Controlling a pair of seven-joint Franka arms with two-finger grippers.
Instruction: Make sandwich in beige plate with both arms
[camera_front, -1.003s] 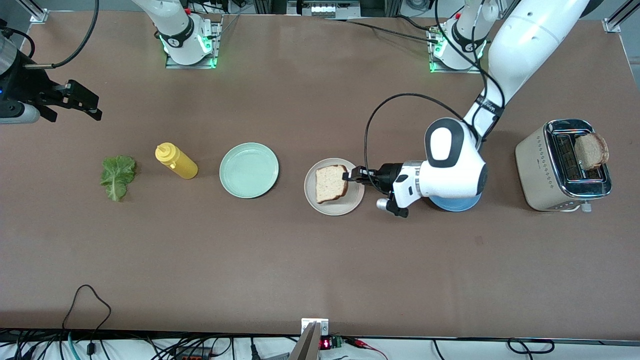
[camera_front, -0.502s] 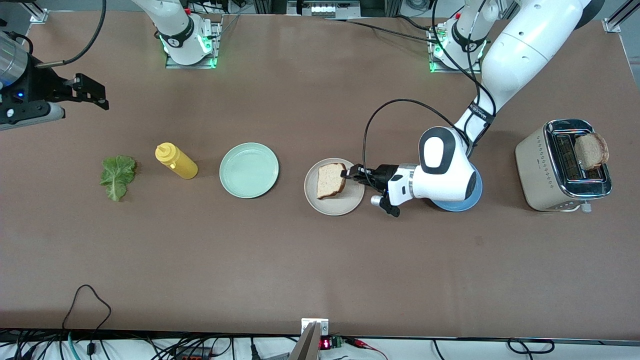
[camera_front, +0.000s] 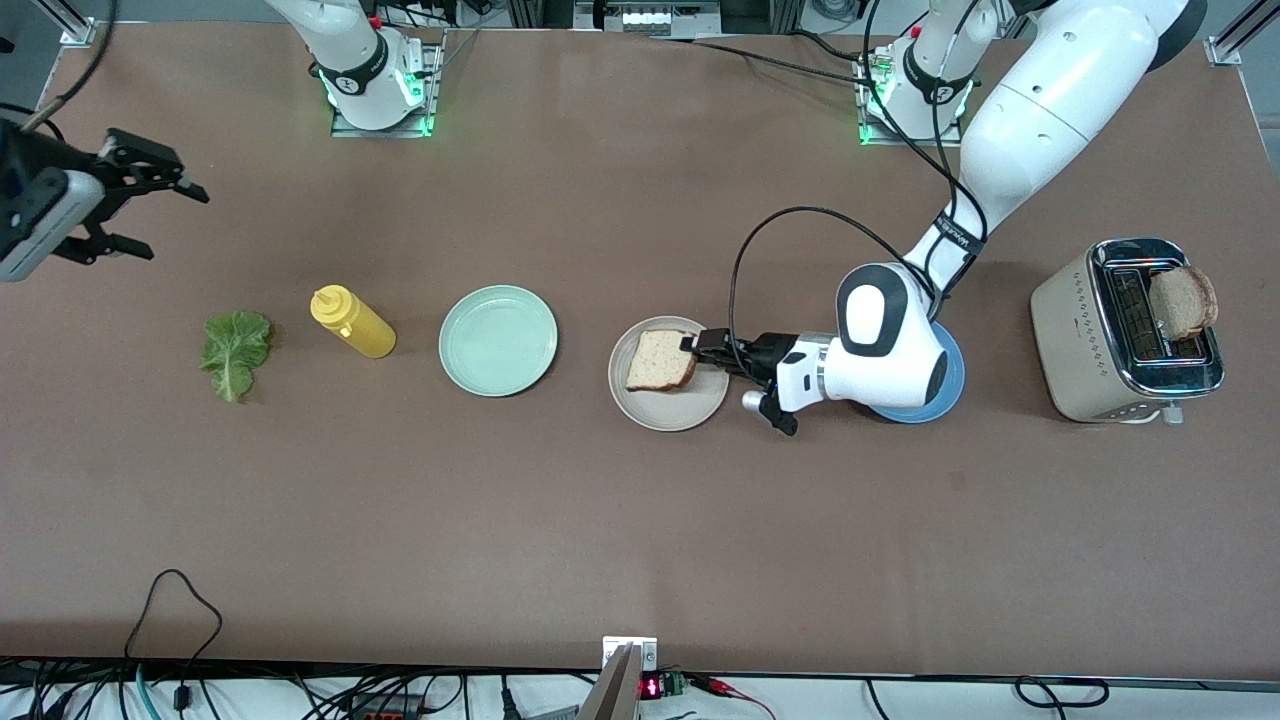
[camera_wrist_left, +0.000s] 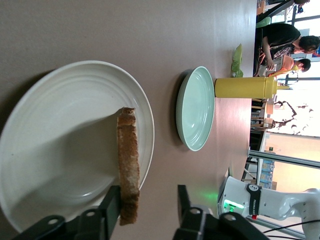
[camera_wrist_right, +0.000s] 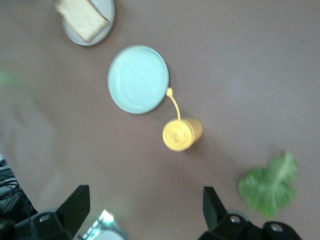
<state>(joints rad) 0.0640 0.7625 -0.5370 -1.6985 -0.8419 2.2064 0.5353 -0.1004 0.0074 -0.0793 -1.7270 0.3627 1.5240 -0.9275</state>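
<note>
One pale, brown-crusted bread slice (camera_front: 660, 361) is tilted over the beige plate (camera_front: 668, 408) at mid-table. My left gripper (camera_front: 699, 346) is low over the plate's rim at the slice's edge, toward the left arm's end. In the left wrist view the slice (camera_wrist_left: 128, 160) touches one finger (camera_wrist_left: 113, 202); the second finger stands apart, so the left gripper (camera_wrist_left: 148, 199) is open. A second slice (camera_front: 1182, 300) sticks out of the toaster (camera_front: 1080, 340). The lettuce leaf (camera_front: 236, 352) lies toward the right arm's end. My right gripper (camera_front: 128, 203) hangs open and empty over that end.
A yellow squeeze bottle (camera_front: 352, 322) and a mint-green plate (camera_front: 498, 340) sit between the lettuce and the beige plate. A blue plate (camera_front: 950, 395) lies partly under the left arm's wrist. The right wrist view shows the lettuce (camera_wrist_right: 270, 185), the bottle (camera_wrist_right: 181, 132) and the mint plate (camera_wrist_right: 138, 79) below.
The left gripper brought the slice lower over the beige plate and parted its fingers. The right gripper swung and tilted at its end of the table.
</note>
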